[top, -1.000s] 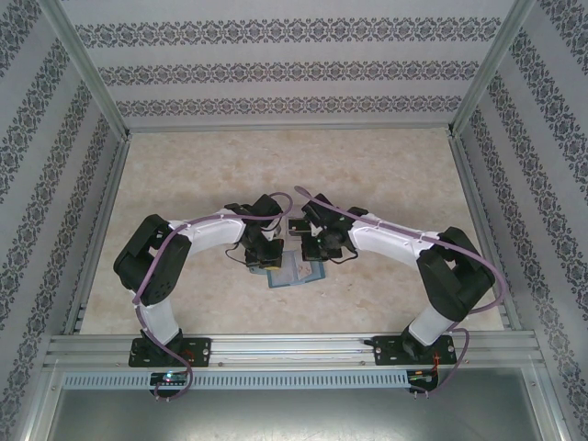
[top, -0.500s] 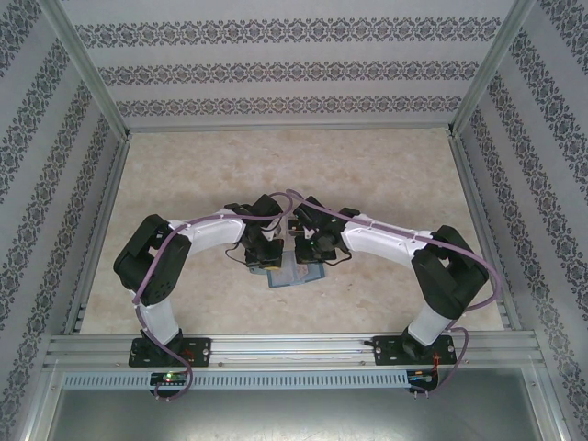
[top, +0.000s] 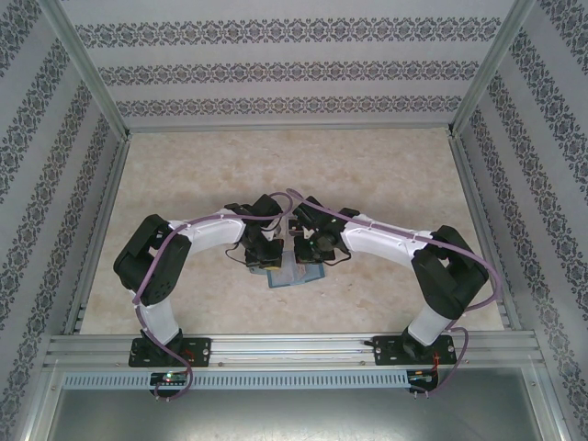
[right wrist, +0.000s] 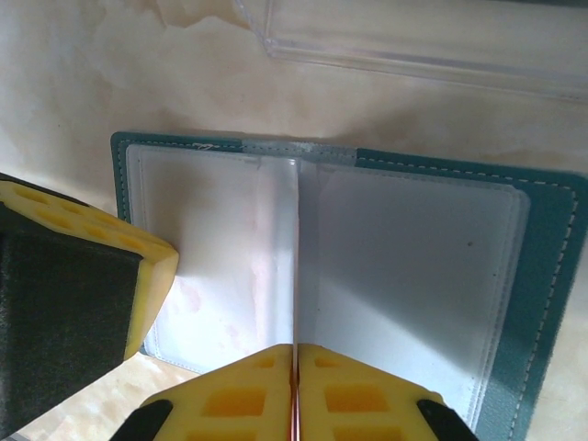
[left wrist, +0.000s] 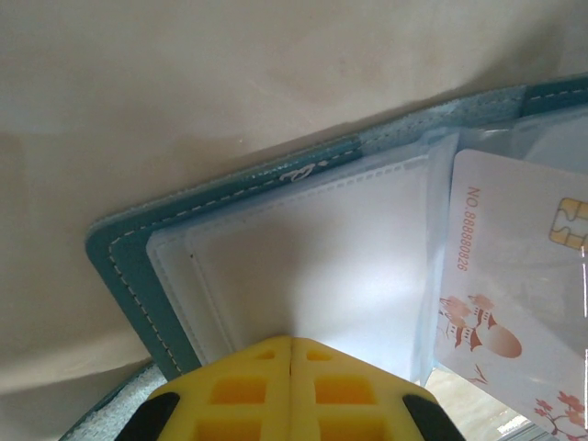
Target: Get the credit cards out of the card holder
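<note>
The teal card holder point(top: 292, 277) lies open on the table between both arms, its clear sleeves facing up point(right wrist: 413, 266). My left gripper point(top: 265, 260) is shut, and its yellow tips point(left wrist: 292, 342) press on the sleeve of one panel point(left wrist: 312, 257). My right gripper point(top: 313, 256) is shut on a credit card point(right wrist: 296, 266), seen edge-on as a thin line standing over the holder's fold. In the left wrist view that white credit card point(left wrist: 514, 276) shows a chip, a printed number and red drawings. The left gripper's finger point(right wrist: 87, 285) rests at the holder's left edge.
A clear plastic box point(right wrist: 413, 37) lies on the beige table just beyond the holder. Aluminium rails point(top: 276, 349) frame the table, and patterned walls point(top: 294, 73) close the back and sides. Open tabletop point(top: 294, 165) stretches behind the grippers.
The right arm has shifted a little to the left, closer over the holder. The left arm and the holder have stayed where they were.
</note>
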Motion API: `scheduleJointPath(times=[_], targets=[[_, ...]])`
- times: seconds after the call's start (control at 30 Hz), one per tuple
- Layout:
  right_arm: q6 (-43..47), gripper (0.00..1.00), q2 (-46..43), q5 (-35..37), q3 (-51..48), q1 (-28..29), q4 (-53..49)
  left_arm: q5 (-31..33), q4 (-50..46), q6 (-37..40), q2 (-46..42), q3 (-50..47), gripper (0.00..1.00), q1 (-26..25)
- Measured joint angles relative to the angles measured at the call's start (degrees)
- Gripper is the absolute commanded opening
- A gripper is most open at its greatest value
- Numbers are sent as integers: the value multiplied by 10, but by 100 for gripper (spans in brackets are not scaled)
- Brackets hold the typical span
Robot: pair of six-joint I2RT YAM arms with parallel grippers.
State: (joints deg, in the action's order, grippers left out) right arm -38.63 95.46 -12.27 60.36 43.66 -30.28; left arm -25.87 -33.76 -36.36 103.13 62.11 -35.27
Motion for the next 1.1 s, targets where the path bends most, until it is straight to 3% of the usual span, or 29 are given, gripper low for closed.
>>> scheduleJointPath(times=[0.67, 1.1], targets=[[33, 8, -22, -7, 8, -14, -32, 41, -19, 2, -15, 8, 0, 0], [283, 8, -23, -71, 80, -42, -99, 59, -18, 1, -71, -16, 0, 15]])
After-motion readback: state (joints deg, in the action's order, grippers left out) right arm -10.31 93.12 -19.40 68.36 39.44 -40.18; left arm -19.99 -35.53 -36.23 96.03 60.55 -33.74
